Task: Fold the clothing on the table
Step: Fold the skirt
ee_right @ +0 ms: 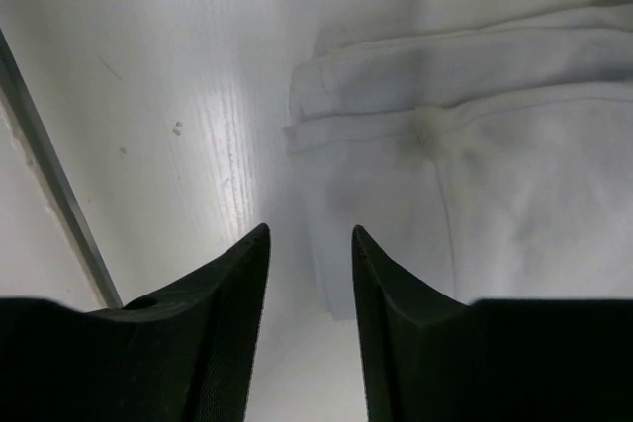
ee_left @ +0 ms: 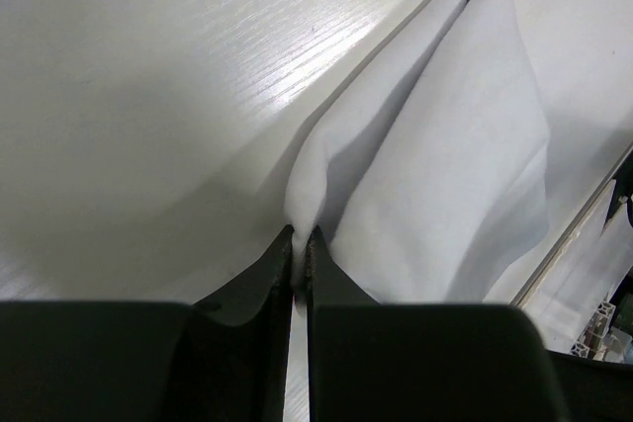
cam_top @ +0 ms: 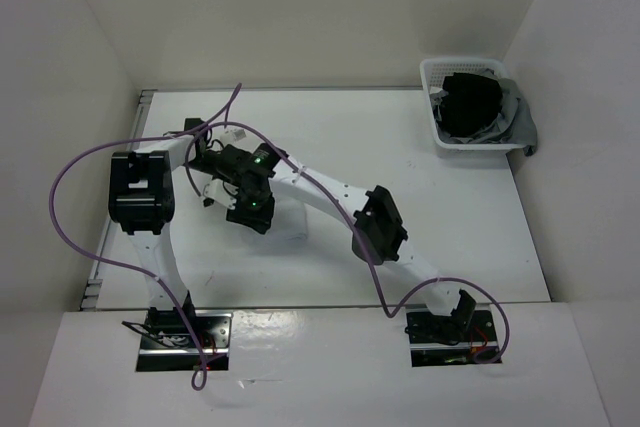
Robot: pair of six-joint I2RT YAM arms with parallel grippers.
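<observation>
White walls close in a matte white rectangular desk point(cam_top: 450, 247) where two robot arms reach to the left of its centre. The plain white, thin, soft fabric piece point(ee_left: 445, 165) lies there on the left half of the desk, near the thin metal rail point(ee_right: 49, 175) along the edge, and is almost lost against the white surface from above. The left fingers point(ee_left: 259, 289) are closed tight on a raised ridge of the cloth, which tents up from the pinch and drapes away in a slack sheet. The right fingers point(ee_right: 232, 284) stand apart with nothing between them, just above bare desk beside the cloth's layered, hemmed corner point(ee_right: 326, 111). The fabric looks light and limp, likely to sag, crease and slide on the smooth top rather than hold any shape. A grip on a hemmed edge or corner, where the layers are doubled and thicker, would probably give the surest hold, and two spaced holds should keep it from bunching. At the far-right corner of the desk sits a white perforated plastic basket point(cam_top: 432, 107) holding a dark grey garment point(cam_top: 470, 102), part of which spills over its right rim, well apart from the cloth.
</observation>
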